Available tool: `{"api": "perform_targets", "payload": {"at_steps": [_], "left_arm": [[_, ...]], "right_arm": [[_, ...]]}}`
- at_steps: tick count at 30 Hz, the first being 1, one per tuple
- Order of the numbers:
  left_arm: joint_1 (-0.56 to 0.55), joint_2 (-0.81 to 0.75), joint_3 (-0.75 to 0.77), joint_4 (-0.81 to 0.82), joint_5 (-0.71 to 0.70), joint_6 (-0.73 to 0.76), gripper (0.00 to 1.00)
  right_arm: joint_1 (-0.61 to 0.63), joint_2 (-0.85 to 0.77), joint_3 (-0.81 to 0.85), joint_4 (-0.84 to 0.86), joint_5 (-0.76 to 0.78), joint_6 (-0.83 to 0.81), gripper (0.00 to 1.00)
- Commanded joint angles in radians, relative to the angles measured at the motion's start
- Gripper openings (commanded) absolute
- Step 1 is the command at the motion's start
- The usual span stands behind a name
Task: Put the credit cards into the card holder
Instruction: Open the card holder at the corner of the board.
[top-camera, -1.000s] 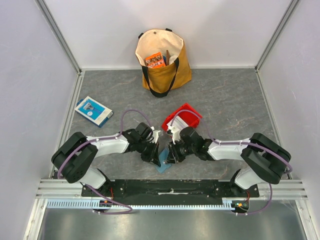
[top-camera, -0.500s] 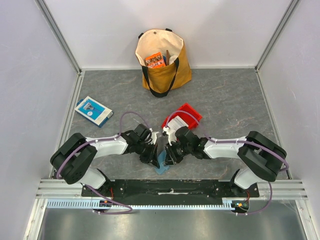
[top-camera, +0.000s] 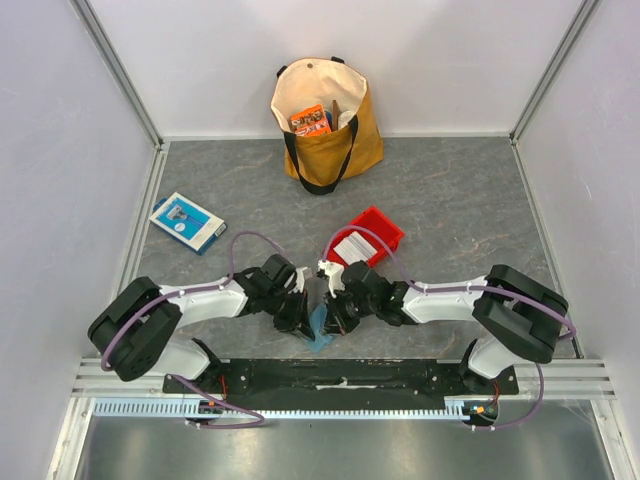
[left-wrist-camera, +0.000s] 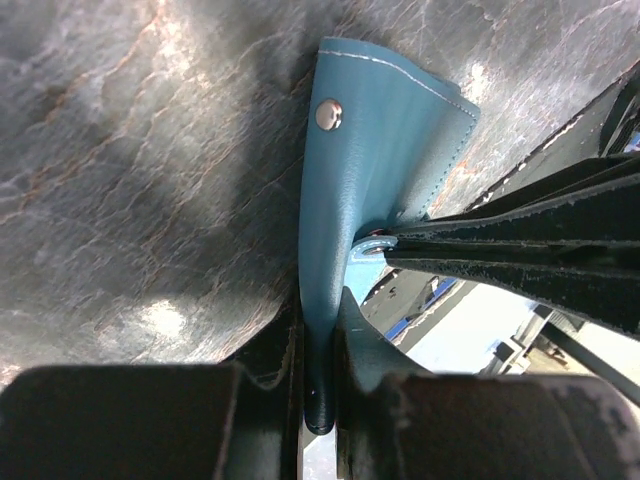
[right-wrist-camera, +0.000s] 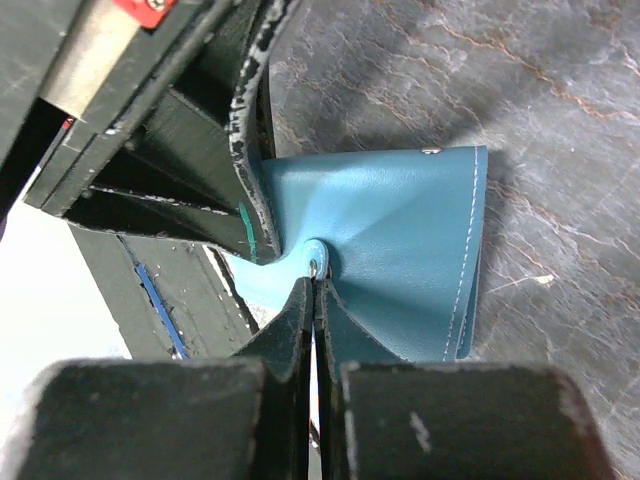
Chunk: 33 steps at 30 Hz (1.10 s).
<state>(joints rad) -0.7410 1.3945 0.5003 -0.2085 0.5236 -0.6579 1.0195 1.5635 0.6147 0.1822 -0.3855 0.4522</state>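
The wallet (top-camera: 320, 326) is held on edge, partly spread, between the two arms at the near middle of the counter (top-camera: 450, 180). The left jaws are narrow, pinching one teal flap from the left, and a snap stud (left-wrist-camera: 328, 113) shows on that flap. The right jaws are clamped on the other flap's edge, right at its snap. Just beyond, right of centre, a red bin (top-camera: 383, 228) holds pale cards (top-camera: 352, 247). A blue-and-white box (top-camera: 187, 221) lies further left. A tote bag (top-camera: 325, 120) stands at the far wall.
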Motion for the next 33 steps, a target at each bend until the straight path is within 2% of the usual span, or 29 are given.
{"api": "perform_targets", "payload": {"at_steps": [1,8,13,16,20,22,24,28,29,33], "left_arm": [[0.003,0.008,-0.009,0.199,-0.212,-0.103,0.02],[0.002,-0.035,-0.011,0.159,-0.309,-0.149,0.02],[0.003,-0.034,0.0,0.144,-0.344,-0.164,0.02],[0.005,-0.048,0.004,0.135,-0.369,-0.167,0.02],[0.005,-0.072,0.018,0.071,-0.393,-0.143,0.02],[0.005,-0.104,0.006,0.044,-0.422,-0.143,0.02],[0.005,-0.141,-0.011,0.031,-0.438,-0.144,0.02],[0.005,-0.183,-0.045,0.038,-0.435,-0.157,0.03],[0.005,-0.184,-0.046,0.04,-0.435,-0.157,0.04],[0.003,-0.181,-0.059,0.05,-0.412,-0.157,0.07]], "right_arm": [[0.117,0.06,-0.029,-0.004,-0.18,0.017,0.0],[0.128,0.007,-0.041,-0.061,-0.265,-0.058,0.0],[0.155,0.027,-0.032,-0.11,-0.294,-0.09,0.0],[0.166,0.038,-0.01,-0.18,-0.244,-0.098,0.0],[0.163,-0.016,-0.016,-0.274,-0.09,-0.075,0.0],[0.163,-0.04,-0.017,-0.34,0.0,-0.06,0.09],[0.163,-0.059,-0.013,-0.404,0.064,-0.047,0.26],[0.163,-0.034,0.014,-0.515,0.155,-0.026,0.29],[0.163,-0.023,0.022,-0.535,0.178,-0.02,0.33],[0.151,-0.016,0.036,-0.578,0.284,0.028,0.33]]}}
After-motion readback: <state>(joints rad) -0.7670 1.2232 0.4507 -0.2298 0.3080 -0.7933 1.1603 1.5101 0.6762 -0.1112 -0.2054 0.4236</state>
